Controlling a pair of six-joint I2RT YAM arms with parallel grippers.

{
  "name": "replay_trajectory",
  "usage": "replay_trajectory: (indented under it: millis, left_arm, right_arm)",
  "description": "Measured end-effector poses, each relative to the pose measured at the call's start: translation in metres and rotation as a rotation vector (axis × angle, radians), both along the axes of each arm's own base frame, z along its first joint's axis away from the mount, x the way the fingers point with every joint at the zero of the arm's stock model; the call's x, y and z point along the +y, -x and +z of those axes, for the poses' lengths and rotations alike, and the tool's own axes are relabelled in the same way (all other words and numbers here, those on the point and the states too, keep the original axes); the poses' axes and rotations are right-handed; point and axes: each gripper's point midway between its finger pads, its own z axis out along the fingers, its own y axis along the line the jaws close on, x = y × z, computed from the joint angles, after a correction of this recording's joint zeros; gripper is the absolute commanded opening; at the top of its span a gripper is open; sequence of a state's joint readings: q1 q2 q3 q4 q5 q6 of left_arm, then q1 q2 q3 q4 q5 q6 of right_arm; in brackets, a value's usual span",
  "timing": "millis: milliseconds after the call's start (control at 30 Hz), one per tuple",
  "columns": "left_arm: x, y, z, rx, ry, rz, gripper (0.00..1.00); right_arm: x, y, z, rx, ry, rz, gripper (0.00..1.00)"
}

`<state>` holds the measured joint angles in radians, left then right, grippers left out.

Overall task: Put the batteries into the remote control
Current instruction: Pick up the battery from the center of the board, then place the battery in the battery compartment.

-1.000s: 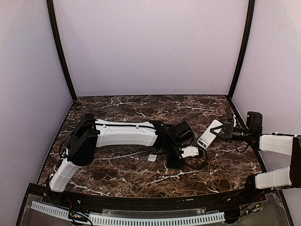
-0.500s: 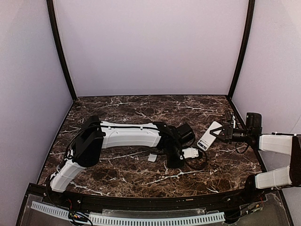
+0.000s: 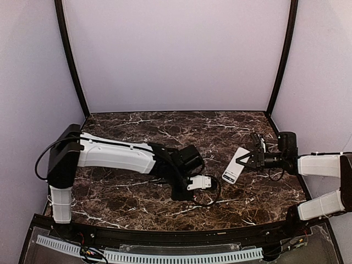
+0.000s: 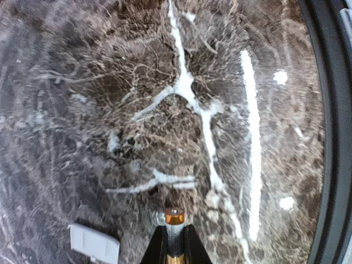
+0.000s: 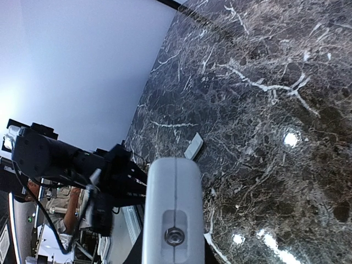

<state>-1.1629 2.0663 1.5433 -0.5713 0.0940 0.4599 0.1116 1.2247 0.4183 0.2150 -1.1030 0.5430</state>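
Observation:
In the left wrist view a small battery point(image 4: 174, 219) with a copper-coloured cap stands between the black fingers of my left gripper point(image 4: 175, 230), which is shut on it just above the marble. From above, the left gripper point(image 3: 177, 193) sits at the table's near middle and the battery is hidden. The white remote control point(image 3: 236, 165) hangs tilted over the right side, with my right gripper point(image 3: 252, 159) shut on its far end. In the right wrist view the remote control point(image 5: 172, 209) fills the lower centre, seen end-on, and hides the gripper's fingers.
A small white flat cover piece point(image 4: 93, 243) lies on the marble left of the left gripper, and the cover piece point(image 5: 193, 146) also shows past the remote. The table's dark front rim point(image 4: 334, 137) runs close by. Purple walls enclose the marble table point(image 3: 165, 124).
My left gripper has closed on the battery and the left arm has swung left and nearer the front edge. The right gripper carried the remote a little left.

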Motion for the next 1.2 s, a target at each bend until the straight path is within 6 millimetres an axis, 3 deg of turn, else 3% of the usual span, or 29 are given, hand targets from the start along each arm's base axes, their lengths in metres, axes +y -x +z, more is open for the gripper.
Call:
replay_trajectory:
  millis: [100, 233, 333, 700, 833, 1200]
  left_arm:
    - [0.015, 0.007, 0.039, -0.044, 0.124, -0.004, 0.00]
    - [0.018, 0.015, 0.102, -0.118, 0.363, -0.032, 0.01]
    - [0.019, 0.021, 0.125, -0.149, 0.474, -0.063, 0.01]
    - [0.001, 0.038, 0.139, -0.142, 0.616, -0.147, 0.04]
    - [-0.007, 0.043, 0.131, -0.118, 0.620, -0.171, 0.04]
    - [-0.014, 0.048, 0.109, -0.074, 0.585, -0.184, 0.05]
  right_arm:
    - [0.015, 0.008, -0.003, 0.034, -0.005, 0.052, 0.00]
    - [0.040, 0.020, -0.004, 0.073, -0.008, 0.136, 0.00]
    - [0.062, 0.030, -0.002, 0.089, -0.015, 0.209, 0.00]
    - [0.126, 0.047, -0.002, 0.141, -0.029, 0.357, 0.00]
    - [0.141, 0.051, -0.005, 0.164, -0.042, 0.389, 0.00]
    - [0.153, 0.056, 0.001, 0.169, -0.079, 0.413, 0.00]
